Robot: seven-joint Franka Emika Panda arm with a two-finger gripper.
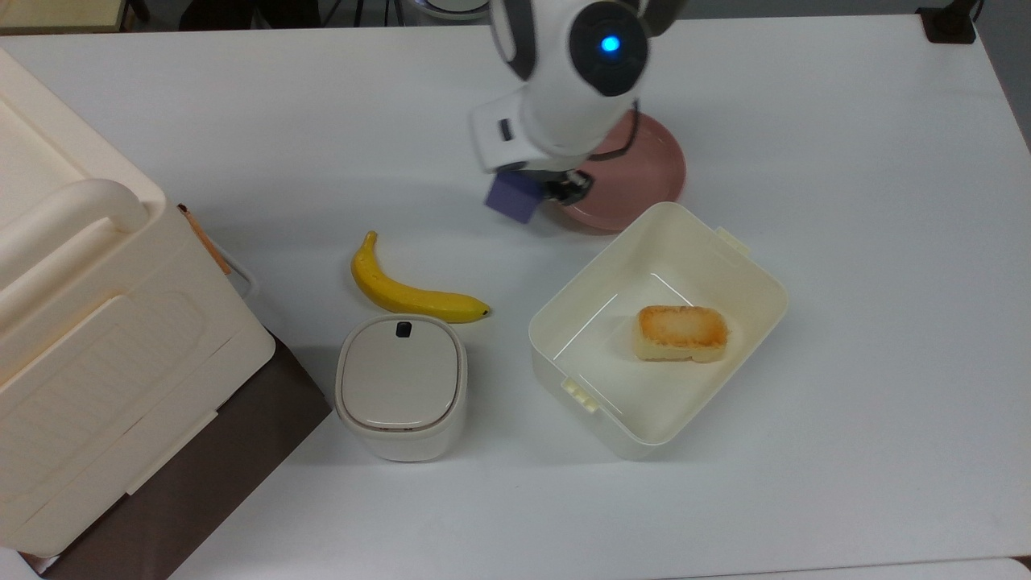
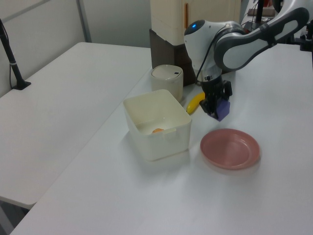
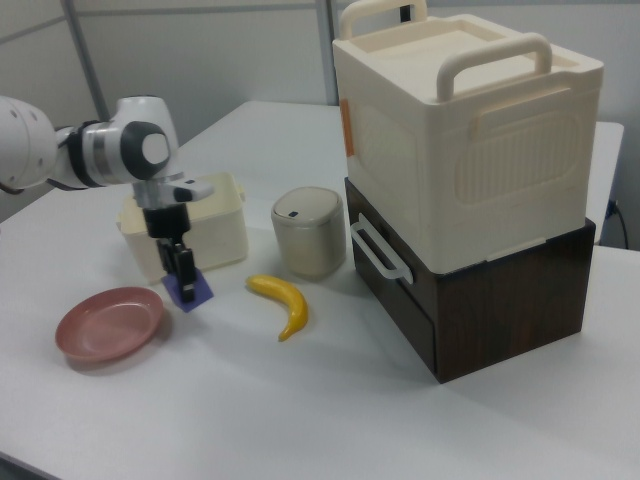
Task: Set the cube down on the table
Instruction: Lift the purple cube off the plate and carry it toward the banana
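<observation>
The small blue-purple cube (image 1: 512, 198) hangs tilted between the fingers of my gripper (image 1: 538, 187), which is shut on it. It is off the pink plate (image 1: 644, 173) and over the white table (image 1: 870, 242), to the plate's left in the top view. In the left view the cube (image 2: 222, 109) sits under the gripper (image 2: 216, 103), beyond the plate (image 2: 230, 148). In the right view the cube (image 3: 189, 290) is low over the table, between the plate (image 3: 108, 322) and the banana; I cannot tell whether it touches.
A cream bin (image 1: 749, 266) holding a toasted bread block (image 1: 681, 332) stands right next to the plate. A banana (image 1: 407, 294) and a lidded canister (image 1: 400, 387) lie to the top view's left, with a large cream box (image 1: 97, 338) on a brown drawer unit beyond.
</observation>
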